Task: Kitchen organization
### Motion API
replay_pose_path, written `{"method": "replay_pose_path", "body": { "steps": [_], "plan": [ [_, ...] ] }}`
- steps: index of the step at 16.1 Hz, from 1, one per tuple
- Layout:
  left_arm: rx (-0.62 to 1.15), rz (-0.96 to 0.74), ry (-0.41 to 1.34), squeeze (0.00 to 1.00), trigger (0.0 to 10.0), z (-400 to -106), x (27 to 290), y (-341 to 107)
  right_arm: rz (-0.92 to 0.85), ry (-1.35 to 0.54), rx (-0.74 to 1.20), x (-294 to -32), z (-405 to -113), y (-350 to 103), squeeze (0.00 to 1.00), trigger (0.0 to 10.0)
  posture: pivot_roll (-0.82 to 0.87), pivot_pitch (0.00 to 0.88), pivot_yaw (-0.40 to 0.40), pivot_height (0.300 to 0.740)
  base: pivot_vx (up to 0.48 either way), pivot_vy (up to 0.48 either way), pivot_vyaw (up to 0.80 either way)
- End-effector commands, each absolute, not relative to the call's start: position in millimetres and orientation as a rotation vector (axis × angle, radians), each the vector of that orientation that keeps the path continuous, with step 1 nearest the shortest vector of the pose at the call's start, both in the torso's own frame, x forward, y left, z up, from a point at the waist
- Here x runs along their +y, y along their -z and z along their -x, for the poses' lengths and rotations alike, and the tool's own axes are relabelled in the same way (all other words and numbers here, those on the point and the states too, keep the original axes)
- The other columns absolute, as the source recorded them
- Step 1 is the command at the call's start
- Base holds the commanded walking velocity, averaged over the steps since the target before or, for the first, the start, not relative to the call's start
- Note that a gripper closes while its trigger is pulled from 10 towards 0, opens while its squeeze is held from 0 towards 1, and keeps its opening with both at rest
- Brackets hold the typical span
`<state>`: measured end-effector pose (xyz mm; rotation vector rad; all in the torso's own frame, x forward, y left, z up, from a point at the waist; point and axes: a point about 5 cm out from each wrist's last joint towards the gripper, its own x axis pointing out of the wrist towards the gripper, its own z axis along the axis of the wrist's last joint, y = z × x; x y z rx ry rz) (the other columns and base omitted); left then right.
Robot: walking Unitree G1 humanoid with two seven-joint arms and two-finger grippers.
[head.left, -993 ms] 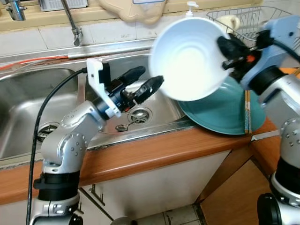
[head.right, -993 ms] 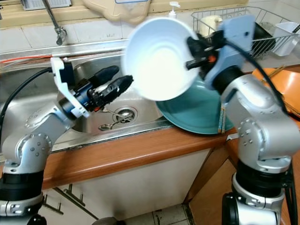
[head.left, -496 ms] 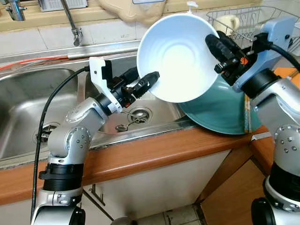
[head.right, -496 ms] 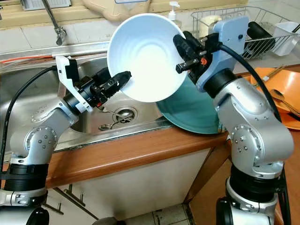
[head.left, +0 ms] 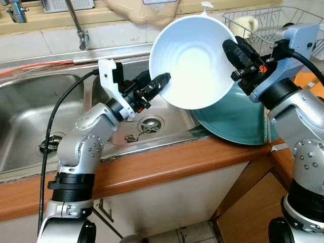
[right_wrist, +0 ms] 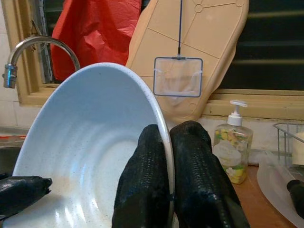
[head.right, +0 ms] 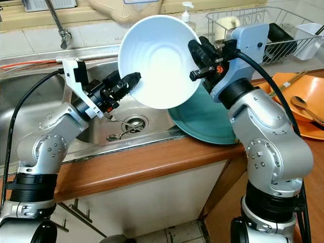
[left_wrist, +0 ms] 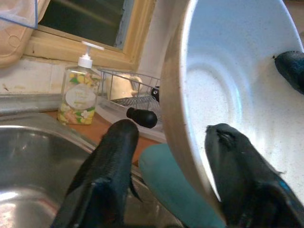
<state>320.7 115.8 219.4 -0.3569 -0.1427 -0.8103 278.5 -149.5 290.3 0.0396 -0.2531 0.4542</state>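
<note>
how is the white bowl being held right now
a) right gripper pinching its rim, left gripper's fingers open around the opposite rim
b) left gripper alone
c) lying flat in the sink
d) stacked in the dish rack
a: the right gripper is clamped on the rim of the white bowl, held tilted above the sink, while the left gripper straddles the opposite rim with fingers apart.

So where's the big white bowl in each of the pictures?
Left eye view: the white bowl is at top middle, tilted, above the sink.
Right eye view: it is at top middle, between the two arms.
Left wrist view: it takes up the right side, its rim between the left claw's fingers.
Right wrist view: it is at lower left, its rim pinched by the right claw.
Shared landmark: the soap bottle on the counter.
</note>
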Motion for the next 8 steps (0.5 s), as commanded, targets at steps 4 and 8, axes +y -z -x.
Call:
{"method": "replay_pose_path", "body": {
  "steps": [4,8],
  "plan": [
    [-0.128,0.356,0.722,0.00,0.0,-326.9,125.1,-216.0,-0.033,-0.493,-0.324,-143.0,-273.0,-301.9,0.00,0.0,-0.09,0.000,0.093,0.740,0.000,0.000,0.00],
    [-0.131,0.357,0.717,0.00,0.0,-327.0,124.3,-216.6,-0.020,-0.508,-0.322,-140.6,-274.2,-301.4,0.00,0.0,-0.08,0.000,0.090,0.740,0.000,0.000,0.00]
  ]
}}
